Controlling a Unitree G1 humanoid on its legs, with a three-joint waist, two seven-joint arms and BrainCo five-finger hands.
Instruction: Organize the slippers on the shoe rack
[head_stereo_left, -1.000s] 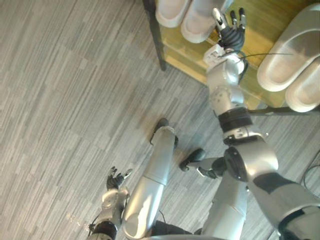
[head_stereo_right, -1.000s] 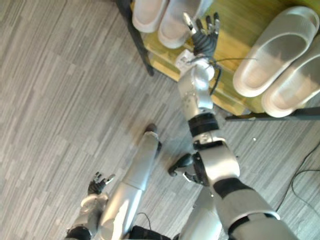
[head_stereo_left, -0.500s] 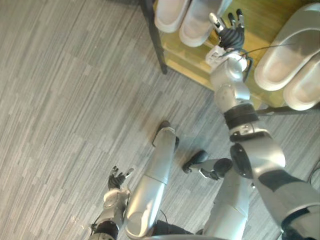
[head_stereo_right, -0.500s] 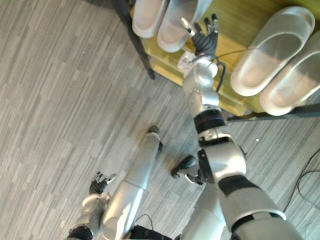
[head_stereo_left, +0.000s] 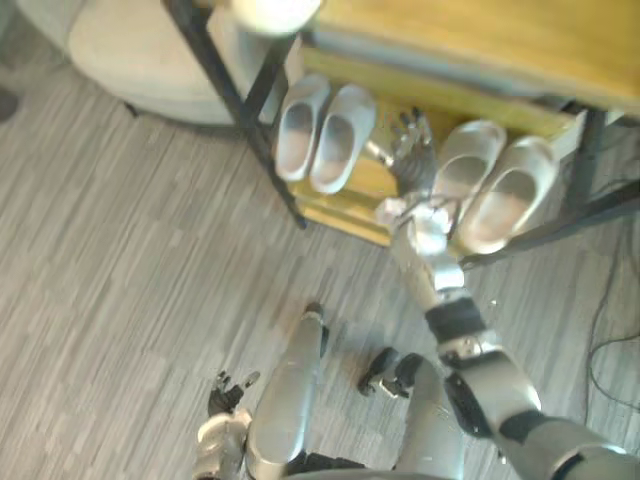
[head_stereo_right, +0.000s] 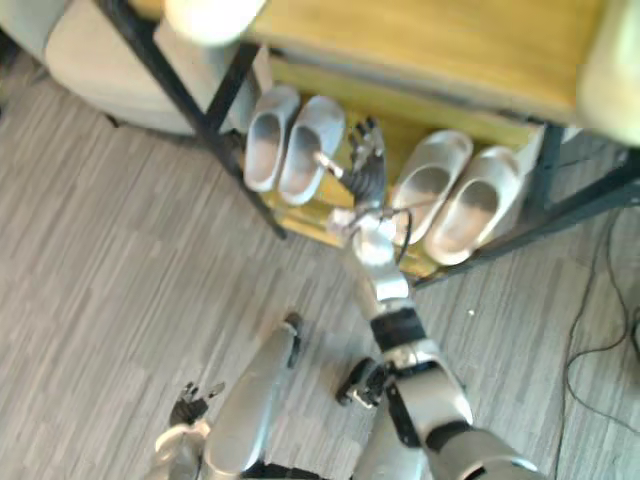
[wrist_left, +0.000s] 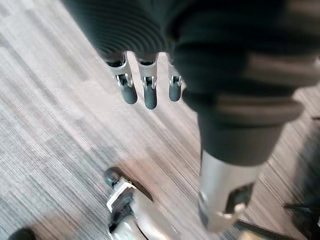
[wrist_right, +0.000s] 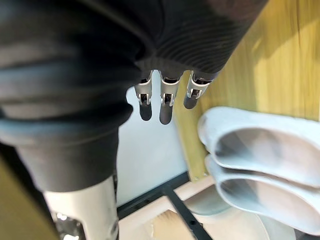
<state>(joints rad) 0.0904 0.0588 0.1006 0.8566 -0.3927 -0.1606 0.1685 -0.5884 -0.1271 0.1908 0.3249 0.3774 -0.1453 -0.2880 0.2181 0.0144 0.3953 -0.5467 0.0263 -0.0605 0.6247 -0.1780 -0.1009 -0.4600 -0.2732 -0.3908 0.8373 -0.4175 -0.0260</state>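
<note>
Two pairs of slippers on rack (head_stereo_left: 262, 150), lower shelf (head_stereo_left: 366, 184): left pair (head_stereo_left: 320, 138), right pair (head_stereo_left: 495, 185), each side by side. Right hand (head_stereo_left: 412, 150) up between pairs, fingers spread, empty. Left hand (head_stereo_left: 226, 392) low over floor (head_stereo_left: 120, 260), fingers loose, empty. Slippers look light, soft, bendy foam, probably not slippery. Best bet: pinch near rim, gentle squeeze.

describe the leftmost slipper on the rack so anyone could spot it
On the lower shelf of the wooden shoe rack, two pairs of pale slippers lie either side of the right hand. In the pair on the robot's left, the slipper is the outer one, beside the black post.
</note>
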